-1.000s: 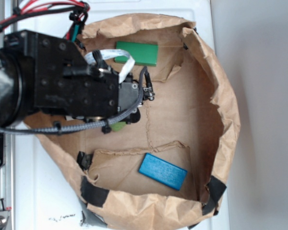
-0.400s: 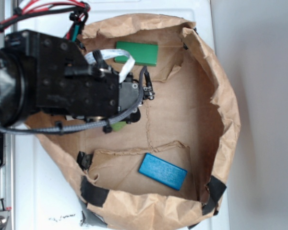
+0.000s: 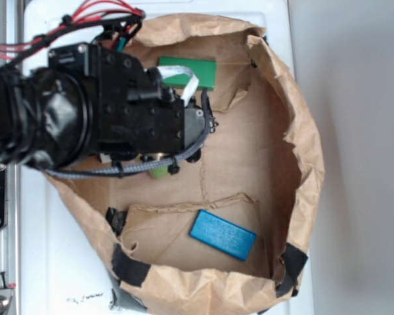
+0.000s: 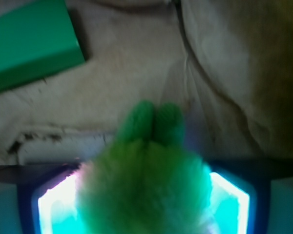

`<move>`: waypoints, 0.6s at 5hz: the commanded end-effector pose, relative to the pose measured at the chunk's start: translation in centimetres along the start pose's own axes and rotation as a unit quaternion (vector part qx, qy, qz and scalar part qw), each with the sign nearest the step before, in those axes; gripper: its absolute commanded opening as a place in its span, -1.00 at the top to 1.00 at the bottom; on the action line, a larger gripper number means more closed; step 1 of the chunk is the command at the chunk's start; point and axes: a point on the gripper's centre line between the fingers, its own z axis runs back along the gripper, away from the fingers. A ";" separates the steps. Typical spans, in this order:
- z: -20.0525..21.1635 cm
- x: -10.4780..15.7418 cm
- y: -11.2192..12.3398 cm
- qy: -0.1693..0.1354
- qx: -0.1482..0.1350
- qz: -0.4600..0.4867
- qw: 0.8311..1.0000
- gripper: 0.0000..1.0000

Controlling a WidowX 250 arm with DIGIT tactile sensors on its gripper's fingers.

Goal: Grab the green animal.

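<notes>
End effector (image 4: 145, 195) clamps the green animal (image 4: 146, 180) between its fingers (image 4: 56, 200), fuzzy body filling the gap; green block (image 4: 31, 41) lies ahead, to the left.

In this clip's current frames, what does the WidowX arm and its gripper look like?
The arm is black and blocky, with visible screw heads and a glossy black wrapped section at left. Red wires loop over the top, a white ribbon cable crosses the wrist, and a grey braided cable runs beneath. In the wrist view the fingers glow cyan with dark edges.
</notes>
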 end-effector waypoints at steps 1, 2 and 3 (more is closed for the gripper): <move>0.8 0.6 0.2 -0.001 -0.024 0.009 1.000 -1.00; 1.0 0.6 0.7 -0.001 -0.053 -0.030 0.998 1.00; 1.0 0.9 0.6 -0.005 -0.069 -0.063 0.996 1.00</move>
